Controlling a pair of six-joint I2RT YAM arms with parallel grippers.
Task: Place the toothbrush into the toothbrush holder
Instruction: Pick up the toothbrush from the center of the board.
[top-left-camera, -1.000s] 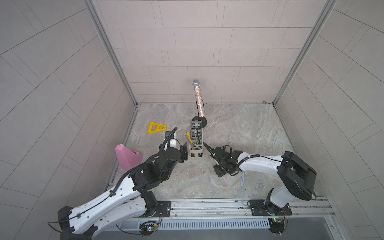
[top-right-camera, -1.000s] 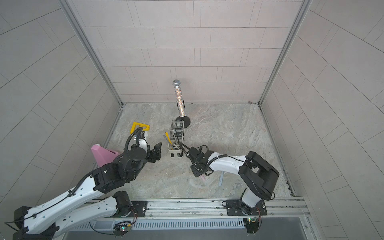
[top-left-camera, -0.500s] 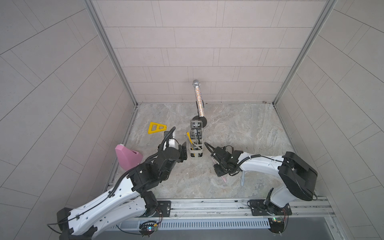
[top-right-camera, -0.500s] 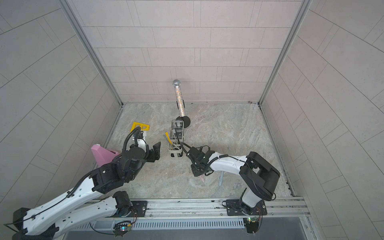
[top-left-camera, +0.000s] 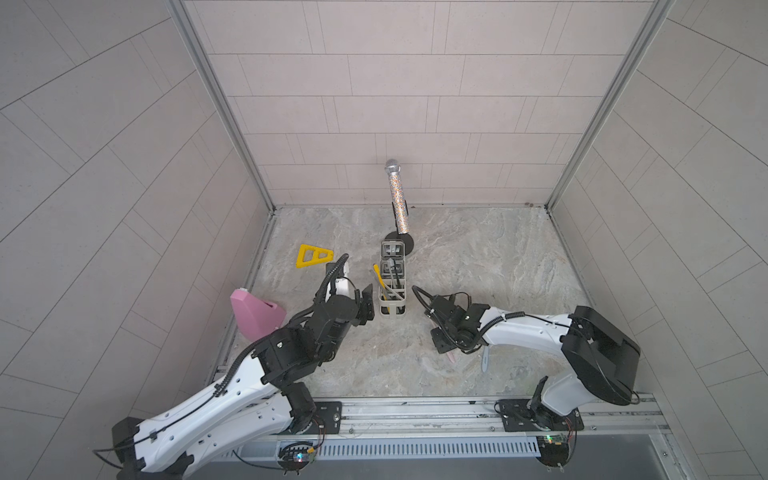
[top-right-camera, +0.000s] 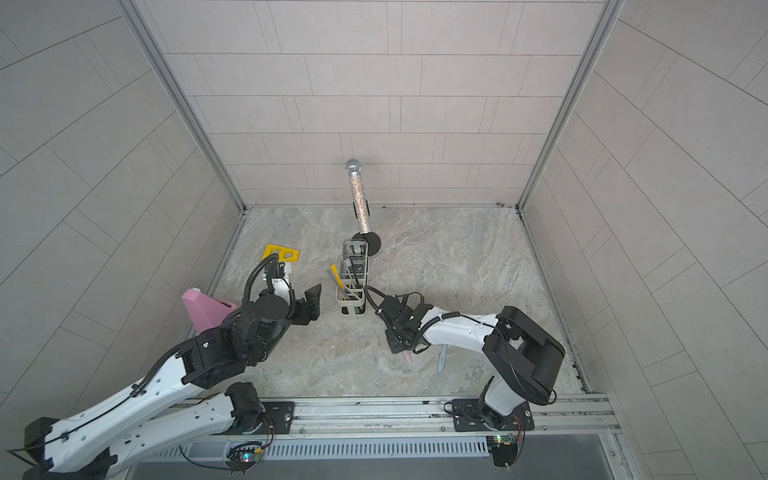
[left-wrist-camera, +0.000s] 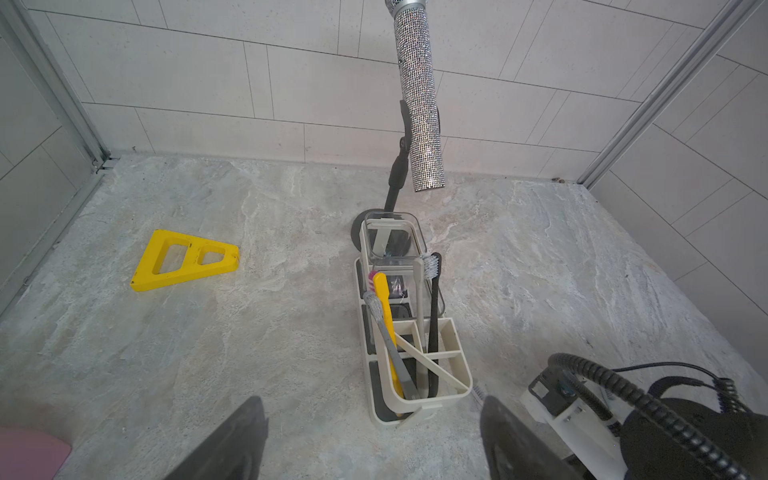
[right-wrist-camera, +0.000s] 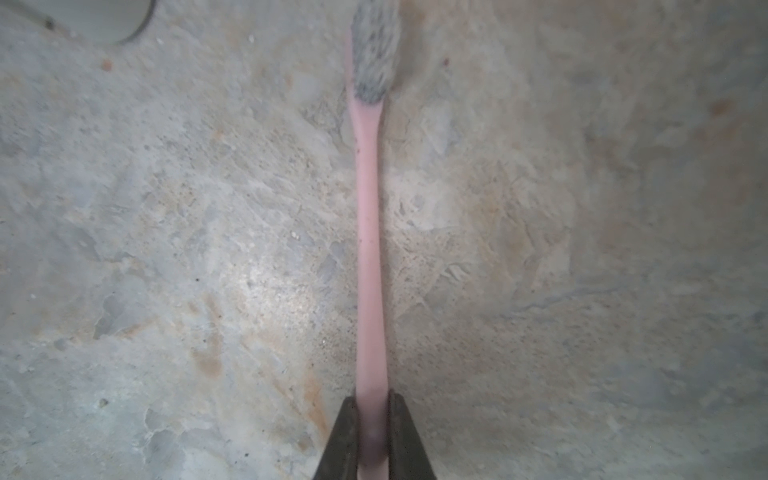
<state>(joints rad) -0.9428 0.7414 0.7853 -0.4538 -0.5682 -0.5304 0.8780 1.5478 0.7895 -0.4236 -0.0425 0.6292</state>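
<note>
The right wrist view shows what the top views mostly hide: the right claw (right-wrist-camera: 371, 401) is closed on the handle of the pink toothbrush (right-wrist-camera: 369, 249), whose bristle end points out over the stone worktop (right-wrist-camera: 166, 249); in a top view only its pink end (top-left-camera: 451, 356) shows under that arm, near the holder (top-left-camera: 392, 291) but outside it. The left wrist view shows the left claw (left-wrist-camera: 372, 411) spread wide just before the holder, gripping nothing; several brushes (left-wrist-camera: 384, 316) stand in its nearest section.
</note>
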